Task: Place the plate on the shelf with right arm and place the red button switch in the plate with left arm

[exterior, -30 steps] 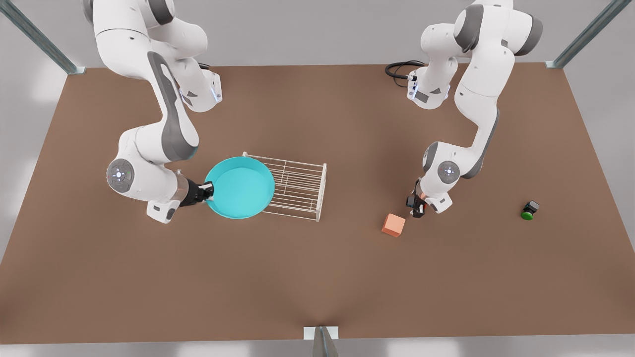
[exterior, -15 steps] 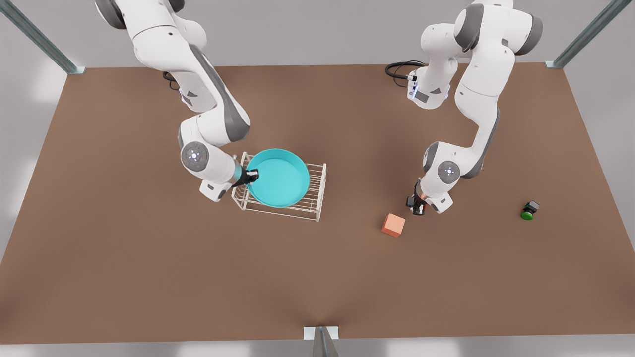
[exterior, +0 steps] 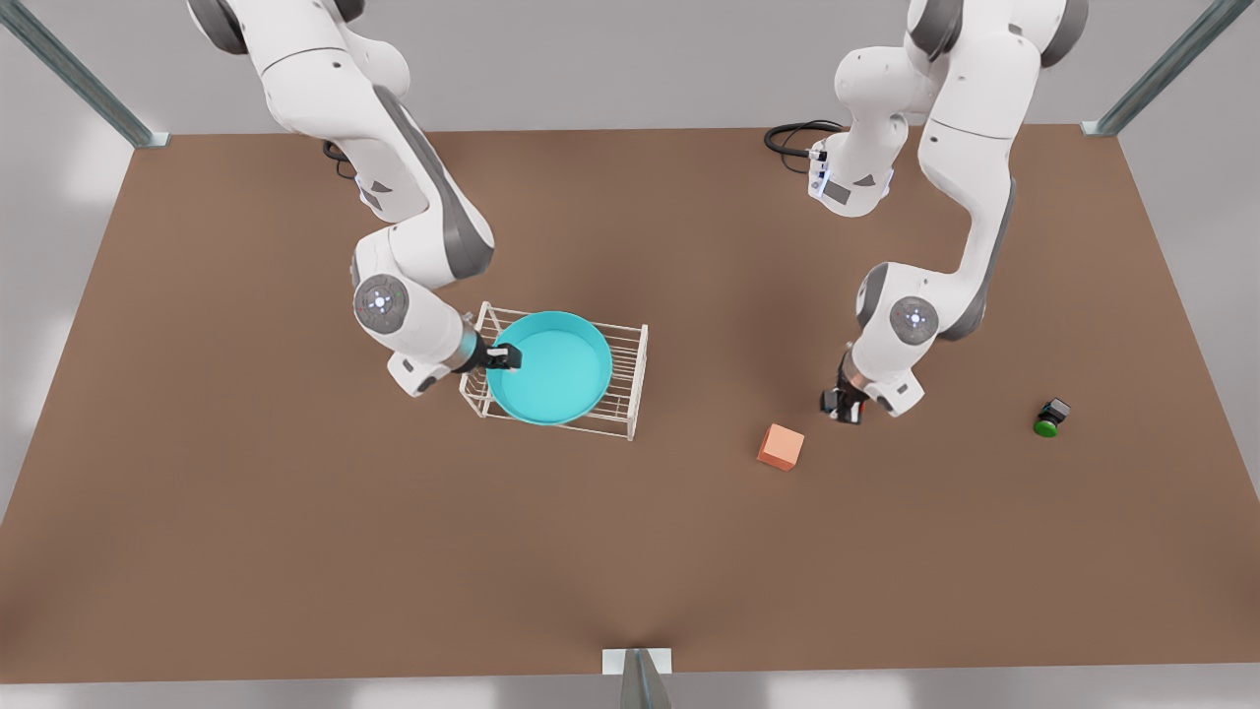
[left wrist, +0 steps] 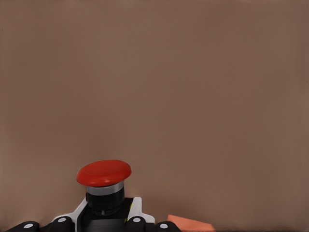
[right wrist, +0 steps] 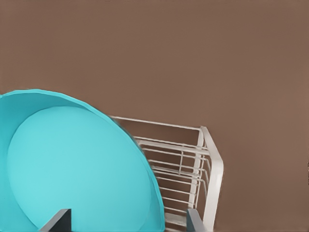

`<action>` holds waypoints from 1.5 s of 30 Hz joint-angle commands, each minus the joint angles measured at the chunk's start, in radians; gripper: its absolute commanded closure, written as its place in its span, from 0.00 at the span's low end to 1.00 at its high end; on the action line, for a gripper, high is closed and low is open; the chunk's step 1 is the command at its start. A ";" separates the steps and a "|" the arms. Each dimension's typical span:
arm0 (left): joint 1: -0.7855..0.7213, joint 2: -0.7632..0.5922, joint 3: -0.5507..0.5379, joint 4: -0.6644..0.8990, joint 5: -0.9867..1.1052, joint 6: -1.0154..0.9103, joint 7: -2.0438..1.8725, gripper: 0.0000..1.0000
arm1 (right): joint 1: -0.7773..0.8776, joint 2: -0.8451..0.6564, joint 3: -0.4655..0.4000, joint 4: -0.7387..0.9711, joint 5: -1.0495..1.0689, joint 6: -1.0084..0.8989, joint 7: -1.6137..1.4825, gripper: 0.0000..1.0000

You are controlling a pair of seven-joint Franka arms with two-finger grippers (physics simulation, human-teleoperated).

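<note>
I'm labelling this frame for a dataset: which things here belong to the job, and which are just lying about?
Job:
plate, on the shelf, its rim in the right gripper
red switch, held by the left gripper above the table

Lying about:
orange cube
green switch

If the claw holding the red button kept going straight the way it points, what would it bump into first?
Probably the bare table. The left gripper, shut on the red button, points down at it. The orange cube sits just beside that line, though depth is hard to judge.
</note>
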 commanded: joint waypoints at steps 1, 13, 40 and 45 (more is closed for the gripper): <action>-0.001 -0.038 -0.002 0.011 0.003 -0.139 -0.021 0.86 | 0.000 -0.029 -0.002 0.005 0.001 0.002 0.148 0.00; -0.027 -0.049 -0.247 0.406 -0.010 -0.521 -0.075 0.86 | -0.204 -0.135 -0.119 0.281 -0.200 -0.435 -0.346 0.00; -0.527 0.485 -0.255 1.132 0.017 -0.424 -0.288 0.00 | -0.223 -0.084 -0.137 0.346 -0.197 -0.445 -0.327 0.00; -0.320 0.350 -0.261 1.034 0.141 -0.923 0.083 0.00 | -0.223 -0.084 -0.137 0.346 -0.198 -0.445 -0.327 0.00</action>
